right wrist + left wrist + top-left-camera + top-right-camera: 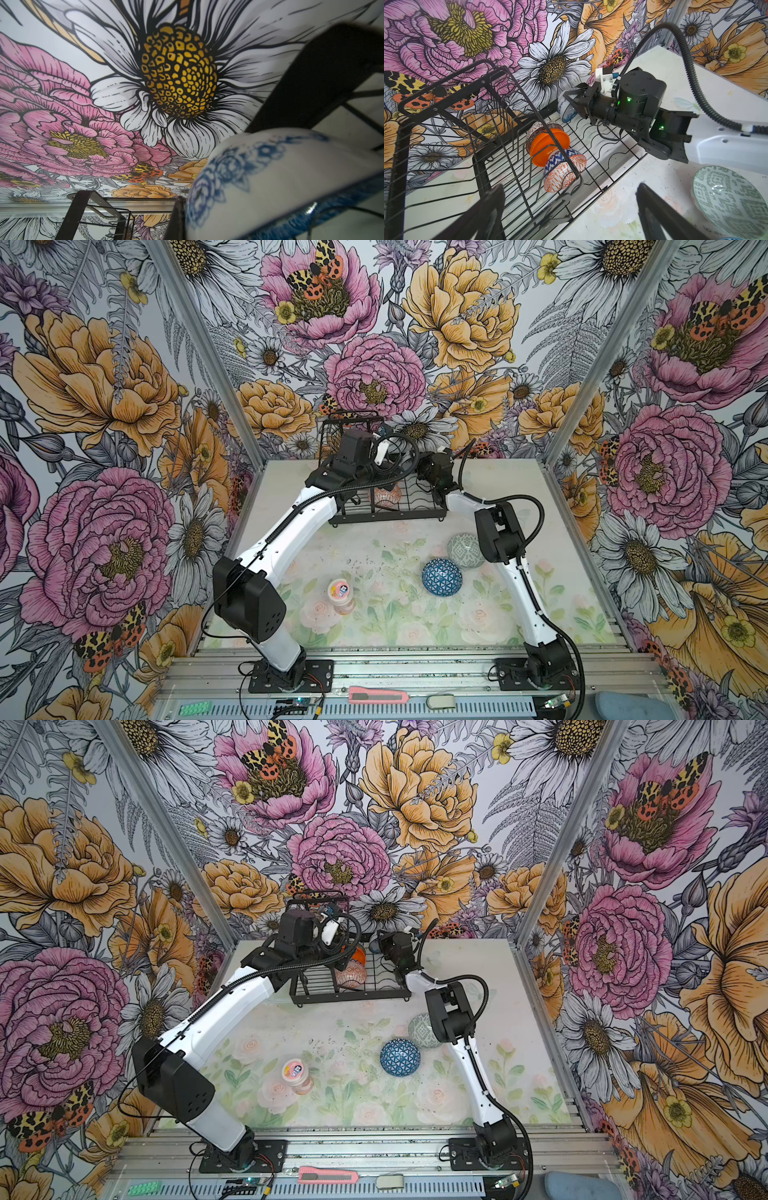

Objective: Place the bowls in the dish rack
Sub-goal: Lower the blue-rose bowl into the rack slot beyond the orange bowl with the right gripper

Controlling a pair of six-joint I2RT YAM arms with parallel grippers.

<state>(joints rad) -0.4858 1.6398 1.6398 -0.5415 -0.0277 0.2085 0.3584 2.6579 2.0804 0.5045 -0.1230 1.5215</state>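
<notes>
Well, in a top view the dark blue bowl [441,576] waits unloaded. Left wrist view: the right end effector [571,105] clamps the white-blue bowl [564,111], dish rack [480,172] beneath it; the left end effector [569,187] gapes. Right wrist view: that bowl [280,176] up close; lowering and releasing seems next.

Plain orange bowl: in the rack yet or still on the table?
In. The plain orange bowl stands on edge inside the dish rack, as the left wrist view shows.

jar [340,591] upright on table [415,614] | pink box cutter [376,696] near front edge
</notes>
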